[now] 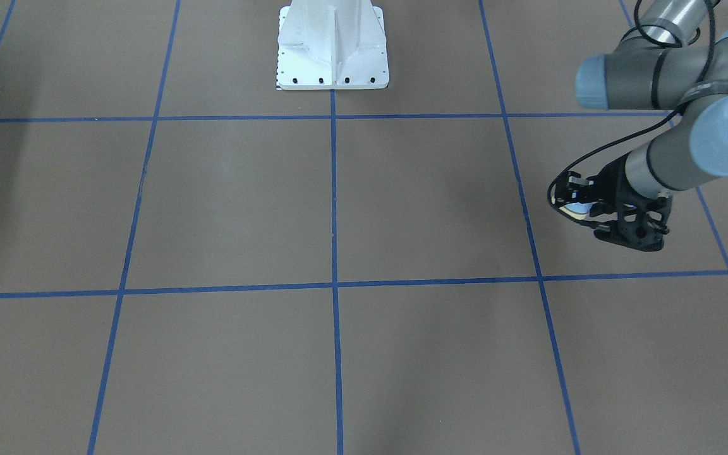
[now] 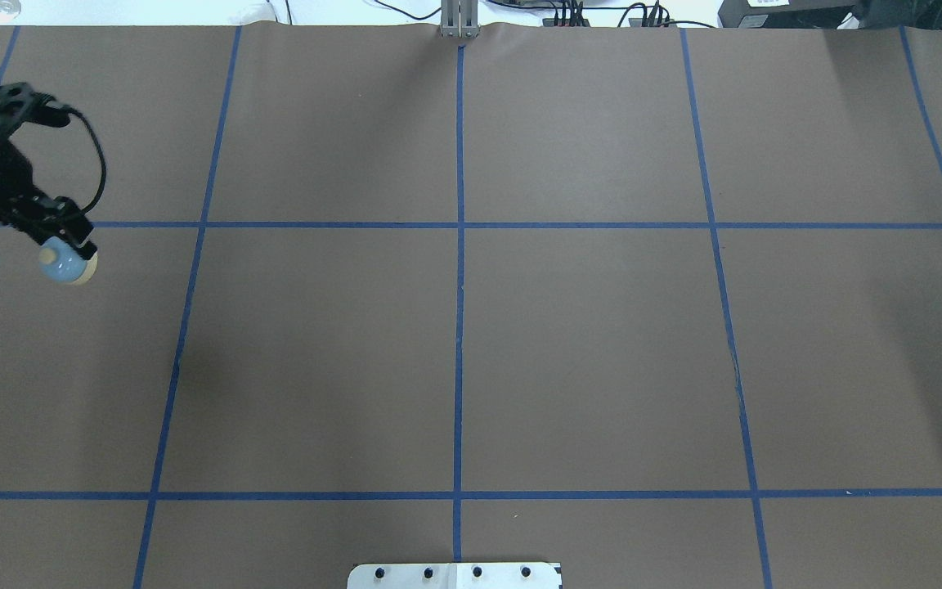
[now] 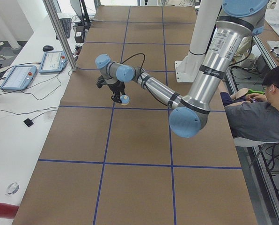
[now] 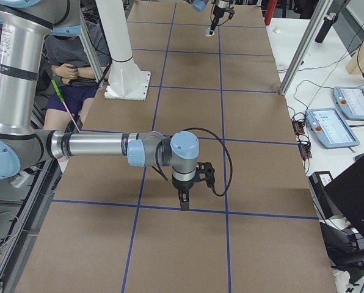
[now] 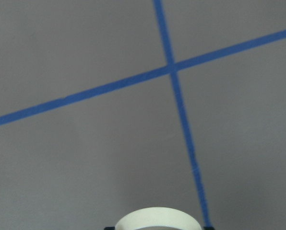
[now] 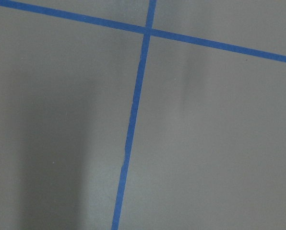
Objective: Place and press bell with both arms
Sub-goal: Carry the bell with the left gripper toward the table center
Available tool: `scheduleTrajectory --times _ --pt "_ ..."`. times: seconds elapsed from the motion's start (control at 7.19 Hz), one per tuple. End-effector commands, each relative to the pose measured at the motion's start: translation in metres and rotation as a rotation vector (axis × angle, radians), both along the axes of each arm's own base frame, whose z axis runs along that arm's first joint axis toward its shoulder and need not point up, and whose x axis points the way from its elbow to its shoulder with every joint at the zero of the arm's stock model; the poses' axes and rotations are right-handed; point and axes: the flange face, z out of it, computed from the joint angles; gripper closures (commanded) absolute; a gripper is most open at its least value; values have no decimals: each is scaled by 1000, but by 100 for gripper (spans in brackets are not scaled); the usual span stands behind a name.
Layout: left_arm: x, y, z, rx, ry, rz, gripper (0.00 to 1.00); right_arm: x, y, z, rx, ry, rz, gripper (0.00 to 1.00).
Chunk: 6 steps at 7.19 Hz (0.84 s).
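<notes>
My left gripper (image 2: 69, 244) is shut on the bell (image 2: 68, 263), whose light blue dome and cream base lie tilted on their side. It holds the bell at the table's far left, well above the surface. The left gripper (image 1: 596, 218) and bell (image 1: 574, 207) also show in the front view, and the bell (image 3: 124, 99) in the left side view. The bell's cream rim (image 5: 157, 219) shows at the bottom of the left wrist view. My right gripper (image 4: 183, 202) shows only in the right side view, pointing down near a tape line; I cannot tell whether it is open or shut.
Blue tape lines (image 2: 459, 245) divide the brown table into squares. The white pedestal base (image 1: 332, 50) stands at the robot's edge. An operator (image 3: 256, 117) sits beside the table. Teach pendants (image 3: 18, 77) lie on the white bench beyond the far edge.
</notes>
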Motion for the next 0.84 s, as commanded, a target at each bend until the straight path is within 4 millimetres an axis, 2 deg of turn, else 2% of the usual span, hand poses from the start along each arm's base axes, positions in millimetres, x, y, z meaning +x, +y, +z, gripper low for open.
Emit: scheduleTrajectory --times 0.0,0.28,0.42,0.56,0.7 --pt "111 -23 -90 -110 -27 -10 93 0 0 3 -6 2 0 0" --pt "215 -11 -167 -219 -53 -28 93 0 1 5 -10 1 0 0" --pt "261 -6 -190 -246 -45 -42 91 0 1 6 -12 -1 0 0" --pt "298 5 -196 -281 -28 -67 91 0 1 6 -12 -1 0 0" --pt "318 18 -195 -296 -22 -67 91 0 1 5 -11 -2 0 0"
